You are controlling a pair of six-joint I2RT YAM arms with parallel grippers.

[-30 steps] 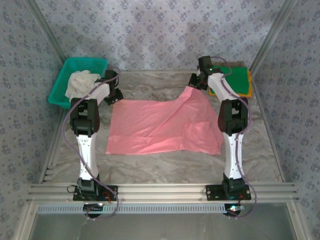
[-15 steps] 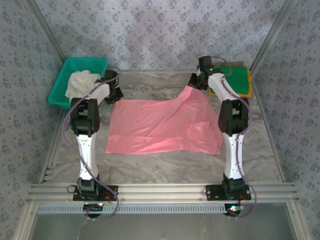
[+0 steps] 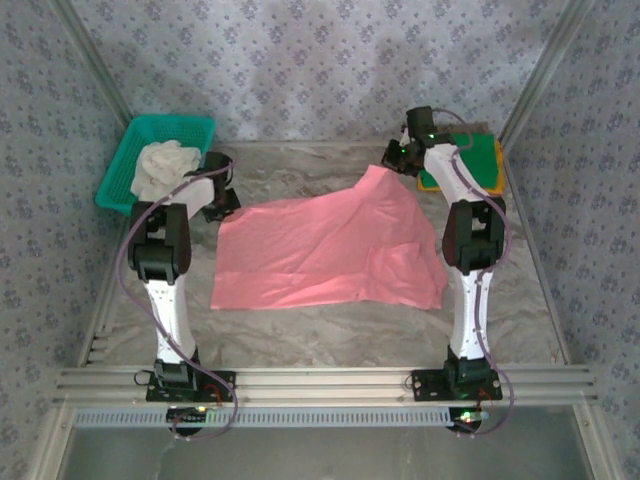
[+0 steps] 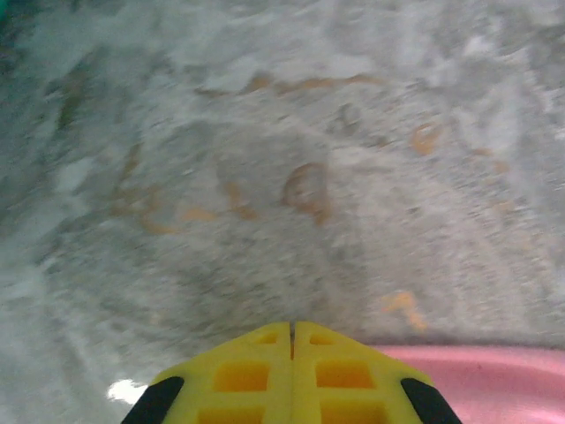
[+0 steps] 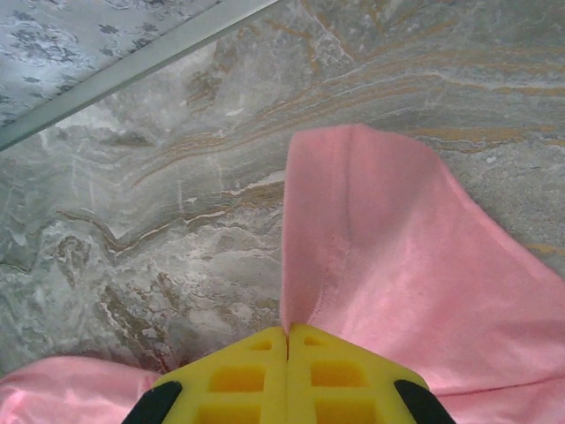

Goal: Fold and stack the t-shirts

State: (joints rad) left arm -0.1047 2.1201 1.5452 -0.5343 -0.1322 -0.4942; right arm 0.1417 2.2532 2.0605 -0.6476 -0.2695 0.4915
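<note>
**Marbled tabletop, pink shirt taken by its upper edge**

Grey-and-rust marbled table between patterned walls, viewed from above. Across the middle, salmon-pink t-shirt, spread wide, long axis running left to right of the frame. Lower edge flat on the marble, upper right corner drawn up into a peak. At upper right, just past that peak, green t-shirt folded flat over orange-yellow t-shirt. At upper left, teal basket with pale crumpled cloth inside.

At the peak, right gripper, yellow fingers pressed together on the pink corner, cloth rising straight into the seam between them. At the shirt's upper left corner, left gripper, fingers likewise pressed together. Pink cloth only at the lower right of that wrist view, beside the fingers and none at the tips. Cannot tell whether the corner is actually caught.

One gripper per upper corner, the whole shirt lying below them in the frame. Probably set for a fold across the short axis, upper edge down over the lower, provided the left grip has cloth.
</note>
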